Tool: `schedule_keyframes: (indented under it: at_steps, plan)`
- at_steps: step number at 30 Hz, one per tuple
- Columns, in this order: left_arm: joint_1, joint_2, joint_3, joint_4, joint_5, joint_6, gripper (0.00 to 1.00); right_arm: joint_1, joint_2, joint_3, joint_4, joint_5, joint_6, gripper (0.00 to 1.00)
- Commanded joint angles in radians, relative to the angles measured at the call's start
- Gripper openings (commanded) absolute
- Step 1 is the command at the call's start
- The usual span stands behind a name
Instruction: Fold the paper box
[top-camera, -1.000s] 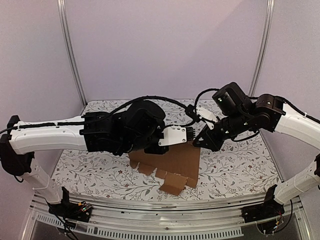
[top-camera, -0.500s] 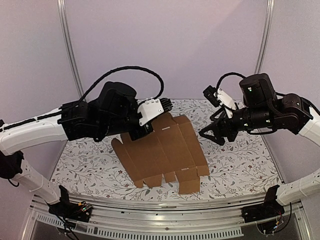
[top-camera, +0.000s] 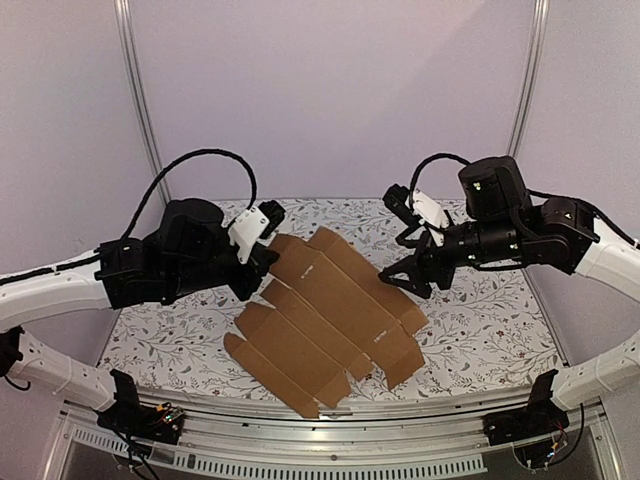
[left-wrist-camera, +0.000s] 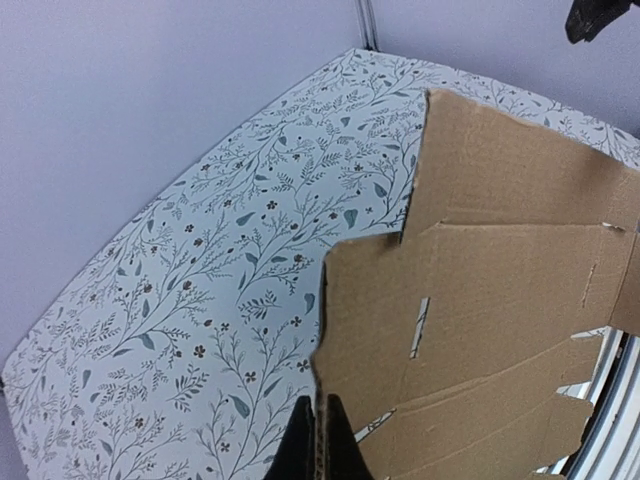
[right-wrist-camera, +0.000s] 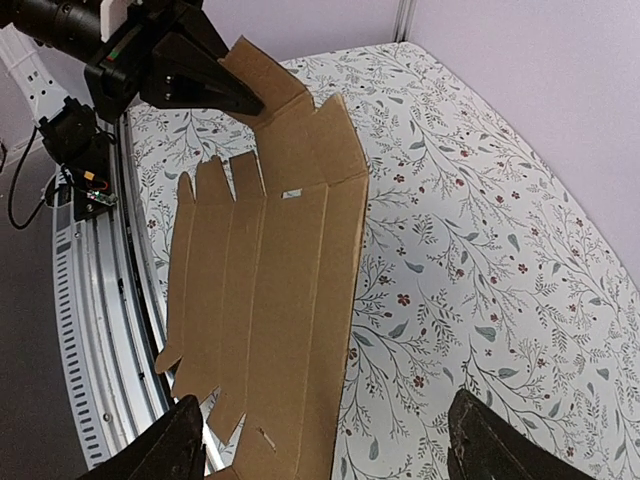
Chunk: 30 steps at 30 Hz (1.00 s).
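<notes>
Looks like a robot lab, set up as a small test booth. Closed in by plain pale walls with thin metal posts at the back corners. In the middle a table with a flowered cover. Two robot arms fixed by a metal rail at its near edge. Loose black cables above, and perhaps small circuit boards by the bases.

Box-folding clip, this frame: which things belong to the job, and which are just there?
Part of the job:
- paper box, a flat die-cut sheet
- left gripper, pinched on the sheet's far-left edge
- right gripper, open near its right edge

Just there:
- floral table cover
- metal rail along the near edge
</notes>
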Motion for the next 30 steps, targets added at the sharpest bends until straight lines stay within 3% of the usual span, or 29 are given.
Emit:
schedule_keyframes:
  at_steps: [1,15,24,30]
  plan:
    - [0.019,-0.060,-0.106,0.130,0.011,-0.159,0.00,-0.059,0.097,0.032,0.041,-0.139,-0.015,0.81]
    - [0.025,-0.208,-0.326,0.234,-0.092,-0.257,0.00,-0.143,0.363,0.167,0.089,-0.368,-0.001,0.69]
    - [0.038,-0.274,-0.443,0.270,-0.284,-0.312,0.00,-0.162,0.509,0.299,0.091,-0.375,0.005,0.63]
    - [0.073,-0.228,-0.451,0.232,-0.300,-0.390,0.00,-0.162,0.574,0.328,0.107,-0.304,0.031,0.64]
